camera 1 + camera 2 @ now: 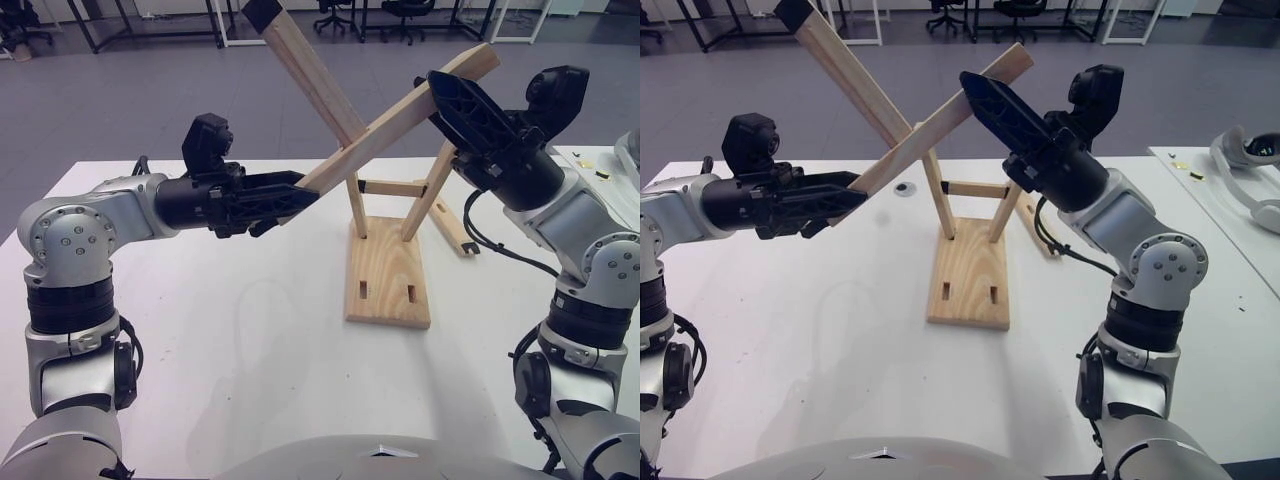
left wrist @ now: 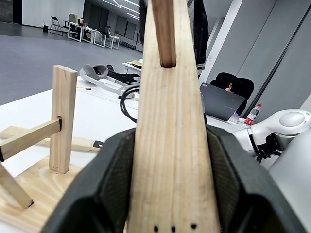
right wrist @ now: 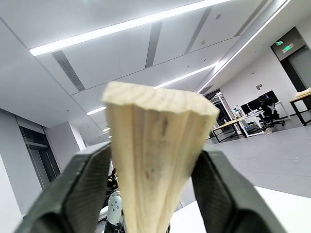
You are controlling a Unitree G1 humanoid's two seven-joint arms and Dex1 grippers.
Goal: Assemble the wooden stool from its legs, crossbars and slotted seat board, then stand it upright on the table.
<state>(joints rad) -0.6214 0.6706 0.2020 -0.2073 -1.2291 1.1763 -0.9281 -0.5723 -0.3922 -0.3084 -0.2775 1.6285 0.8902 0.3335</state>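
While a slanted leg (image 1: 390,125) spans them | left claw (image 1: 308,191) grips low end | right claw (image 1: 434,80) grips top end

Lower end of the slanted leg (image 1: 400,120) is buried between the fingers of my left pincer (image 1: 298,195); can't see how far in it goes. My right pincer (image 1: 440,88) is clamped near its upper end, and the near finger covers the wood there.

Crossbar: dark-capped top cut by the upper edge in both eye views.

Upright legs (image 1: 356,210): one top is hidden behind the slanted leg. Can't tell if they sit fully in the seat board (image 2: 41,191), which the picture edge cuts in the left wrist view.

Loose piece (image 1: 452,228) on the table (image 1: 250,300) is partly covered by my right arm (image 1: 560,200).

In the right wrist view the wood end is blurred.

White headset-like thing (image 1: 1240,165) is cut by the side edge.
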